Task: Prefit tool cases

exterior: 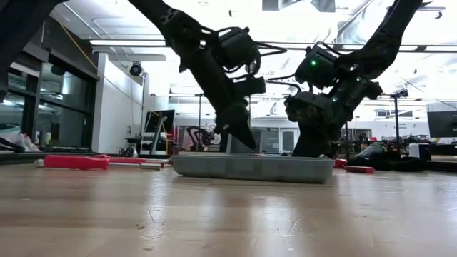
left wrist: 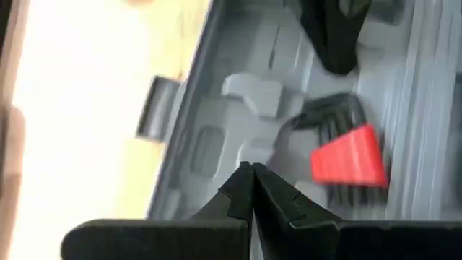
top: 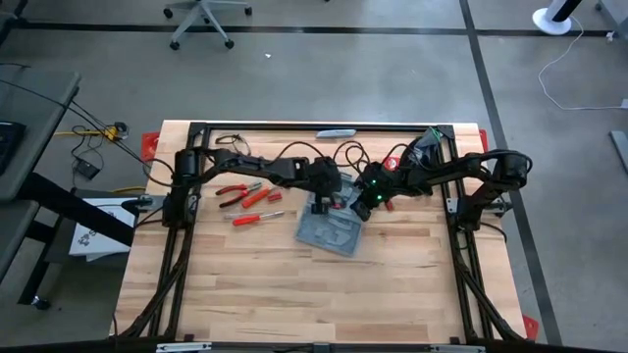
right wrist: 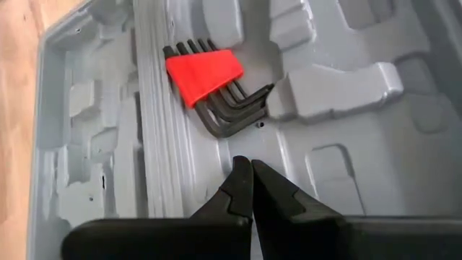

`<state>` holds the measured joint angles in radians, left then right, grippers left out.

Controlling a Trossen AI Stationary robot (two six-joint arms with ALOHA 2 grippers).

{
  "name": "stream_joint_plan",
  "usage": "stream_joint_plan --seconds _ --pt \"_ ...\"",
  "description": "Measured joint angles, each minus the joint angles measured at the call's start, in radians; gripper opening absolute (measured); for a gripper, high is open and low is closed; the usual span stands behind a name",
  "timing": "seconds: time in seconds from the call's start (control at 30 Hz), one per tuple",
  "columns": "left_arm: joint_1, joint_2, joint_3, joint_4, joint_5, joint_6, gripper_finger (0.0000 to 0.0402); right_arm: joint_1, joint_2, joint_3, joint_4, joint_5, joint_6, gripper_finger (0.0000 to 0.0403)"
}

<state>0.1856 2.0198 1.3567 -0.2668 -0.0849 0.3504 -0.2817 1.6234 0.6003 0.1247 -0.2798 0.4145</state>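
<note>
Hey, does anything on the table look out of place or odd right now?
Mostly no. The tool case lies open and skewed to the table edges, holding only a hex key set. The red-handled tools lie loose on the table beside it.

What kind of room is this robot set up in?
Probably a robotics lab or workshop: a wooden workbench on a bare concrete floor, a rolling office chair, and equipment stands behind.
</note>
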Motion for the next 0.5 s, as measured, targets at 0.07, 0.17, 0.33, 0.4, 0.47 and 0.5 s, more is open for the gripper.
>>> stream_joint_plan --seconds 0.07,0.17,0.33,0.4,0.47,0.5 --pt "0.008 -0.009 0.0 -0.059 0.042 0.001 0.0 0.0 0.0 0.0 0.017 0.0 0.0 0.0" --pt "0.018 0.003 -0.003 -0.121 0.13 -0.007 0.0 0.009 -0.006 -0.001 0.066 0.0 0.0 0.0" --pt "0.004 0.039 -0.002 -0.088 0.159 -0.035 0.0 0.045 -0.012 0.048 -0.028 0.049 -0.038 0.0" --pt "-0.004 0.055 0.002 -0.061 0.162 -0.035 0.0 0.063 -0.012 0.075 -0.109 0.074 -0.066 0.0" --pt "-0.009 0.063 0.002 -0.047 0.162 -0.035 0.0 0.074 -0.01 0.095 -0.165 0.09 -0.081 0.0" --pt "-0.01 0.066 0.002 -0.038 0.164 -0.041 0.0 0.079 -0.01 0.101 -0.185 0.098 -0.083 0.0"
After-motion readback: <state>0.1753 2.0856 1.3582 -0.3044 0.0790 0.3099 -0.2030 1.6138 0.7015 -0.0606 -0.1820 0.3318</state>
